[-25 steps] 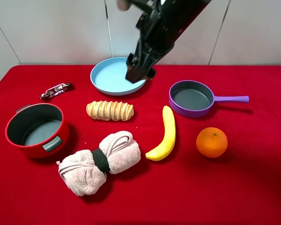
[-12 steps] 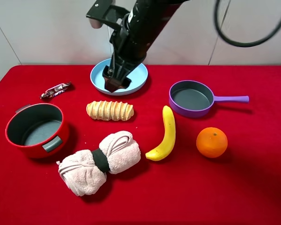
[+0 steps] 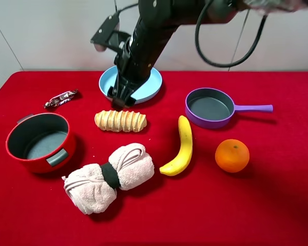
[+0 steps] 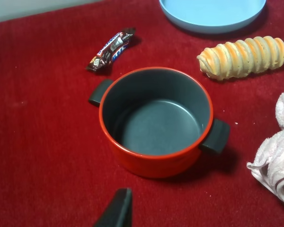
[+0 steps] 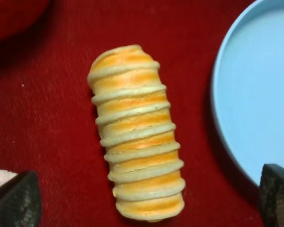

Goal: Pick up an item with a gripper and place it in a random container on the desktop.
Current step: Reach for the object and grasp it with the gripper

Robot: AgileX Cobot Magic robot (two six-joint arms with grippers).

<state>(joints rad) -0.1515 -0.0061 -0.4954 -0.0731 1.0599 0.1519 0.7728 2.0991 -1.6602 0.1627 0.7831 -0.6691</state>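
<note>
The ridged golden-tan bread roll (image 3: 120,121) lies on the red desktop (image 3: 277,195), in front of the light-blue plate. It also shows in the left wrist view (image 4: 242,56) and fills the right wrist view (image 5: 135,137). My right gripper (image 3: 120,100) reaches across from the right and hangs just above the roll's far side. It is open and empty (image 5: 146,198), with one fingertip (image 5: 14,201) on each side of the roll. The purple frying pan (image 3: 200,121) stands empty at the right. Only one dark fingertip (image 4: 117,208) of my left gripper shows, near the red pot.
A red pot (image 3: 25,156) stands empty at the left. A pink rolled towel (image 3: 110,177), a banana (image 3: 182,146) and an orange (image 3: 232,155) lie in front. The light-blue plate (image 3: 151,84) and a candy bar (image 3: 61,98) lie at the back.
My right arm has swung left from over the blue plate and come down, so the open gripper now hangs just over the bread roll. Nothing on the table has moved.
</note>
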